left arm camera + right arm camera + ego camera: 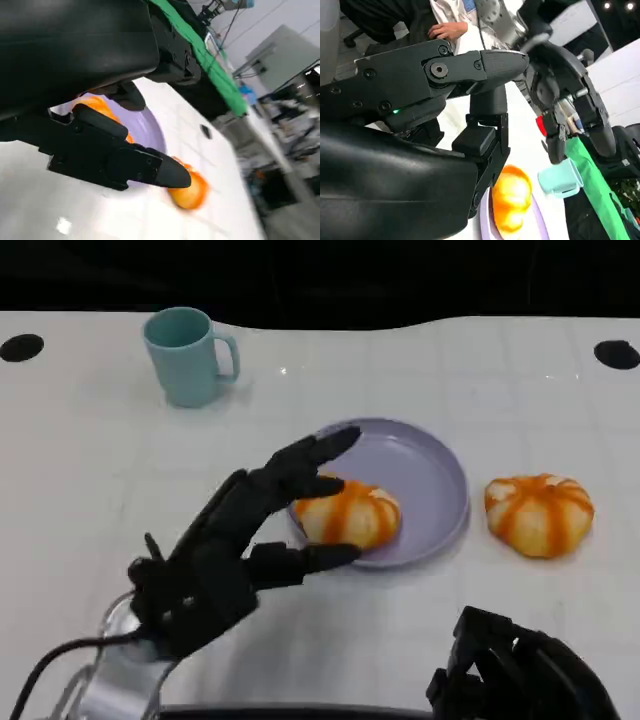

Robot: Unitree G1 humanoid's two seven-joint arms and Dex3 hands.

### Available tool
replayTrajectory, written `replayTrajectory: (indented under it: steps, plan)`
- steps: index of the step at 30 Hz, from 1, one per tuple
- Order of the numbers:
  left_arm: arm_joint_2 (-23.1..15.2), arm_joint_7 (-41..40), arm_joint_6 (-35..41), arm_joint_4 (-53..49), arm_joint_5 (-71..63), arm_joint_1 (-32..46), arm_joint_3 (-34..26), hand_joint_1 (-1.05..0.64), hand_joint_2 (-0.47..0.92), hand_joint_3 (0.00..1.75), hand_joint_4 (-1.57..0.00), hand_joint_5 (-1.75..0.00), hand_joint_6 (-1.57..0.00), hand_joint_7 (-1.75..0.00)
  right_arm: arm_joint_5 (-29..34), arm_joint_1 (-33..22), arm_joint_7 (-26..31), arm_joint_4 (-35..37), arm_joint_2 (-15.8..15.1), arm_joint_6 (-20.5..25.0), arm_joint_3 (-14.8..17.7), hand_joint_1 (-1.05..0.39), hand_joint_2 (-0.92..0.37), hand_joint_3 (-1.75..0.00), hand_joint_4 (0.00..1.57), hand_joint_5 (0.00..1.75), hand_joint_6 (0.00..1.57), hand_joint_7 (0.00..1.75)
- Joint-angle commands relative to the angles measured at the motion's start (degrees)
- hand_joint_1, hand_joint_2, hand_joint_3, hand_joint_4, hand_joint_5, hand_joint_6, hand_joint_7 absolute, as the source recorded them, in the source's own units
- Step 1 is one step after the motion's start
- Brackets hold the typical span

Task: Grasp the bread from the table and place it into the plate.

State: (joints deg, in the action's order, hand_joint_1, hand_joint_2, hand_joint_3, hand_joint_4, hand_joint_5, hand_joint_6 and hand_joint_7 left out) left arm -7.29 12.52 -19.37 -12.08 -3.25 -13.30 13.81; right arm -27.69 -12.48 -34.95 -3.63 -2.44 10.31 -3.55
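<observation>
Resting on the plate (440,475), bread (350,515); right wrist view adds a person (447,30).

Left hand (235,540) spread wide; right hand (520,675) seemingly curled.

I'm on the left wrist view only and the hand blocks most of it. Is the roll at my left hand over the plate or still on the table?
Observer: The head view shows the round orange-striped bread roll on the near-left part of the round lilac plate, with the left hand bracketing it from both sides. I can't tell if it is gripping.
Operator: Anything standing nearby that I can't see?
Observer: A teal mug stands upright at the far left, well apart from the plate.
Operator: Where's the right hand?
Observer: The right hand is low at the near edge, right of the plate, touching nothing.
</observation>
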Motion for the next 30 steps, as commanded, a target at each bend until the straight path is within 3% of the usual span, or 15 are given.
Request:
replayTrajectory:
  steps: [1,2,4,8,17,30]
  plan:
    - [0.38,4.87,-0.93,3.27,8.61,5.67,-2.92,-0.51,0.92,0.14,-0.39,-1.30,-0.58,-0.38,-0.69,-0.28,-0.49,-0.45,-0.55,-0.08,0.56,-0.71,-0.92,-0.24,0.85,1.61,0.76,1.36]
    - [0.75,5.85,-0.02,4.25,10.96,7.15,-3.52,-0.51,0.92,0.11,-0.47,-1.48,-0.55,-0.68,-0.82,-0.28,-0.57,-0.45,-0.53,-0.05,0.58,-0.70,-0.92,-0.24,0.85,1.61,0.75,1.36]
    - [1.22,7.75,1.09,5.48,14.67,9.67,-4.51,-0.54,0.92,0.11,-0.50,-1.69,-0.43,-1.20,-0.86,-0.33,-0.49,-0.54,-0.50,0.06,0.56,-0.70,-0.92,-0.24,0.85,1.62,0.75,1.36]
    - [1.96,9.32,5.21,7.76,18.93,13.80,-5.87,-0.57,0.92,0.10,-0.52,-1.74,-0.32,-1.66,-0.60,-0.54,0.04,-1.05,-0.50,0.34,0.36,-0.71,-0.92,-0.23,0.85,1.62,0.75,1.37]
    - [4.89,13.67,14.63,11.62,30.13,21.11,-8.60,-0.30,0.92,0.12,-0.73,-1.75,-0.52,-1.75,-0.80,-0.81,-0.19,-1.29,-0.41,0.05,0.32,-0.71,-0.92,-0.23,0.85,1.62,0.74,1.39]
    - [4.97,18.45,24.23,10.89,35.36,22.09,-12.05,-0.34,0.83,0.13,-0.84,-1.75,-0.60,-1.75,-0.89,-1.08,-0.15,-1.82,-0.89,0.41,0.78,-0.70,-0.92,-0.23,0.86,1.62,0.74,1.40]
